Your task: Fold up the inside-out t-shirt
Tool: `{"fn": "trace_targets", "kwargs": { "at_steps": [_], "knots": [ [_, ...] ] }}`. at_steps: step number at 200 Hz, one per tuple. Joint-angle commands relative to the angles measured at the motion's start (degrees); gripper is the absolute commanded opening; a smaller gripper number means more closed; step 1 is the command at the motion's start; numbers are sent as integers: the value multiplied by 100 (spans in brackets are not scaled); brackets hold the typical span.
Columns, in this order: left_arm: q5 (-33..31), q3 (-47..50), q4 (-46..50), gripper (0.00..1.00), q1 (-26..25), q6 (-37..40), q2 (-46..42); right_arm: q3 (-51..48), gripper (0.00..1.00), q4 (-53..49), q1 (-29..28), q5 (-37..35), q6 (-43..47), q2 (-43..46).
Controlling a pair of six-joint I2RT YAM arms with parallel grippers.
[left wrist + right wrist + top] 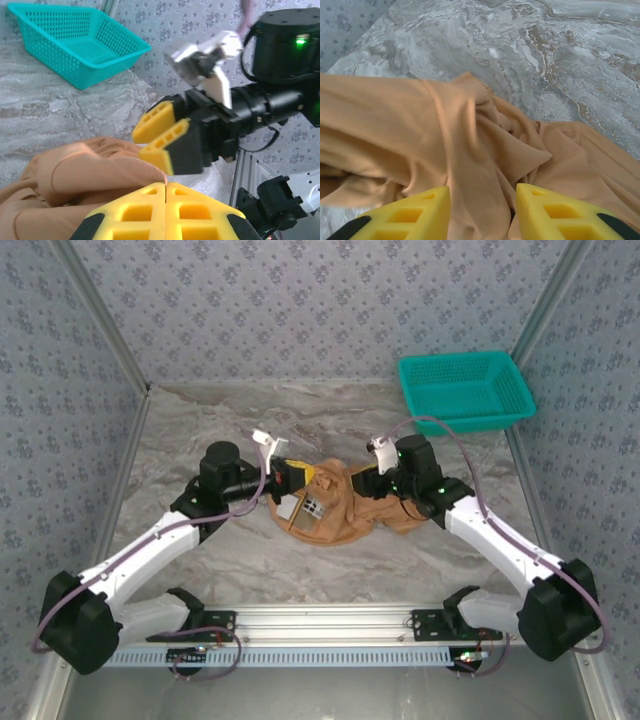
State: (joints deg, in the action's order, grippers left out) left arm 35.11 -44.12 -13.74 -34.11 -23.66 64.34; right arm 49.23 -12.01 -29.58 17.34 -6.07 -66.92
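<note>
One t-shirt (345, 505) lies bunched in the middle of the table (250, 570), the left gripper (165, 186) pinched on a fold, the right gripper (482, 192) parted over it, and one basket (465, 390) in the far right corner.

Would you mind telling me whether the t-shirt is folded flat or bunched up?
Bunched up: the t-shirt lies in a crumpled heap of loose folds.
</note>
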Motion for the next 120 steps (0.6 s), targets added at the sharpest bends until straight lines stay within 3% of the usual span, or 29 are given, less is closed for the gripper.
{"fn": "trace_targets", "kwargs": {
  "at_steps": [1,14,40,84,120],
  "knots": [
    [14,-246,-173,0,18,-264,82,-79,43,-143,-99,569,546,459],
    [-34,-246,-164,0,18,-267,93,-251,40,277,-150,1433,349,513],
    [-75,-271,-91,0,14,-249,94,-536,37,1377,-327,2203,-378,276],
    [-106,-248,-18,0,11,-201,54,-680,40,2574,-338,2357,-1372,-352],
    [-128,-225,20,0,15,-148,2,-716,37,2915,-331,2396,-1661,-573]
  ]
}}
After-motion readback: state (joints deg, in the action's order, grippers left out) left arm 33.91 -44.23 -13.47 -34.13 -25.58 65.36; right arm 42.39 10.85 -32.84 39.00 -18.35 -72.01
